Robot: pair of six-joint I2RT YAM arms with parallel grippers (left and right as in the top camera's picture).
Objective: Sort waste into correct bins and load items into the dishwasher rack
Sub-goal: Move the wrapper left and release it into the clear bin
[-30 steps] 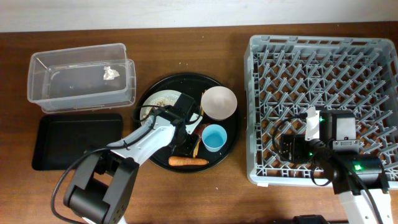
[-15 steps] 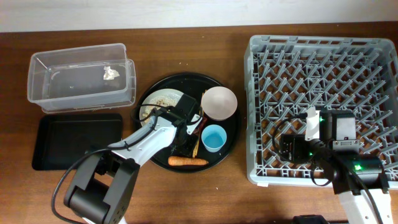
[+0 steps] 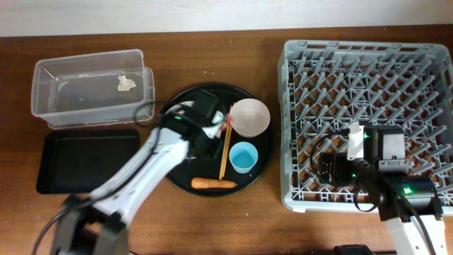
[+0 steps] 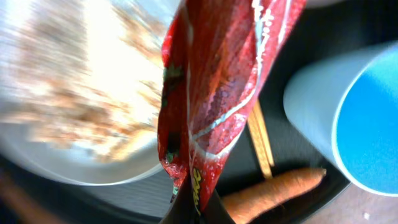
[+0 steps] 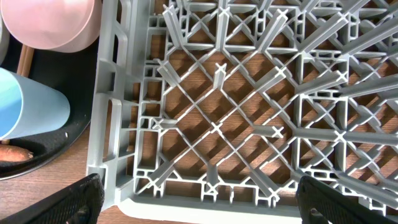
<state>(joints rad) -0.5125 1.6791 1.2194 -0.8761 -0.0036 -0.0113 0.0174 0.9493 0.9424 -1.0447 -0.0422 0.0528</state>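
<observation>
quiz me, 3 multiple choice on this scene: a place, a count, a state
1. Where is the small crumpled white scrap? A) in the clear plastic rectangular tub B) in the shallow black rectangular tray C) in the grey rack
2. How many orange carrots lie on the large round black tray? A) none B) one C) two
3. The left gripper is: A) open B) shut on the red snack wrapper C) shut on the light-blue cup
Answers: 1 A, it lies on the tub's floor; 2 B, a single carrot shows; 3 B, the wrapper is pinched between its fingers.
</observation>
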